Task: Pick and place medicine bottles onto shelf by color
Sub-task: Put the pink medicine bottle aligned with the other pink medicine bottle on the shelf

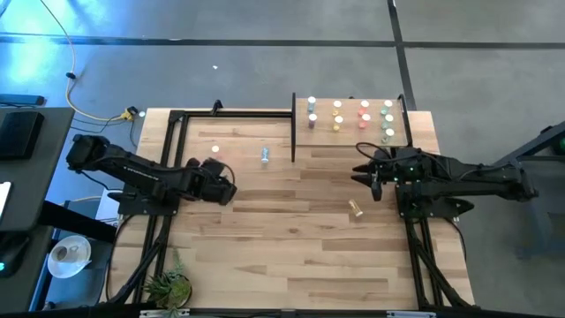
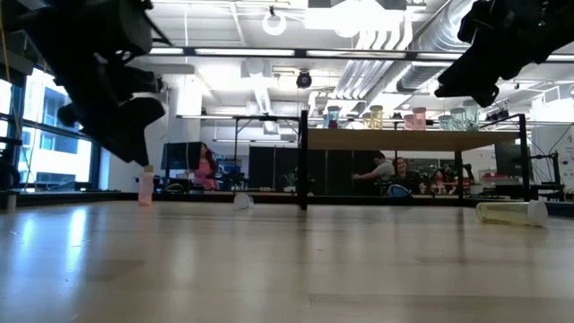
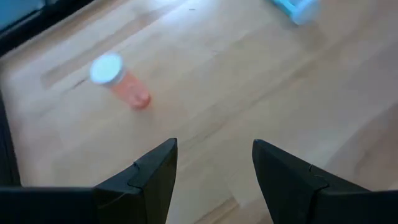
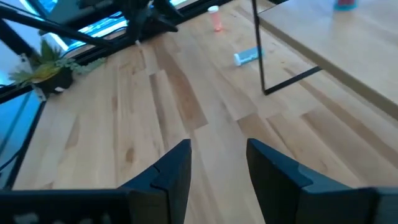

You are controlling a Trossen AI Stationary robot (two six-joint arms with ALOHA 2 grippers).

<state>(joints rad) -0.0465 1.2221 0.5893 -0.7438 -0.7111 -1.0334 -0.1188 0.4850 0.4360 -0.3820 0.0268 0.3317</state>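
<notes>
Three small white-capped medicine bottles lie loose on the striped plank tabletop [image 1: 265, 221]: a red-bodied one standing [image 1: 214, 149] at upper left of the high view, a blue one on its side [image 1: 265, 155] near the middle, and a yellow one on its side [image 1: 356, 208] lower right of centre. About eight more bottles stand in rows on the pale-wood shelf with thin black uprights [image 1: 349, 132] at upper right, seemingly one column per colour, so the sorting looks well along.

At left of the high view, the left gripper [image 1: 231, 190] hovers below the red bottle; its wrist camera shows the fingers partly open and empty, the red bottle ahead of them, likely its next pick.

Right of centre, the right gripper [image 1: 360, 174] hangs beneath the shelf's front edge, fingers parted with nothing between them. Hanging between the shelf and the yellow bottle, it seems ready for either a fetch or a wait.
</notes>
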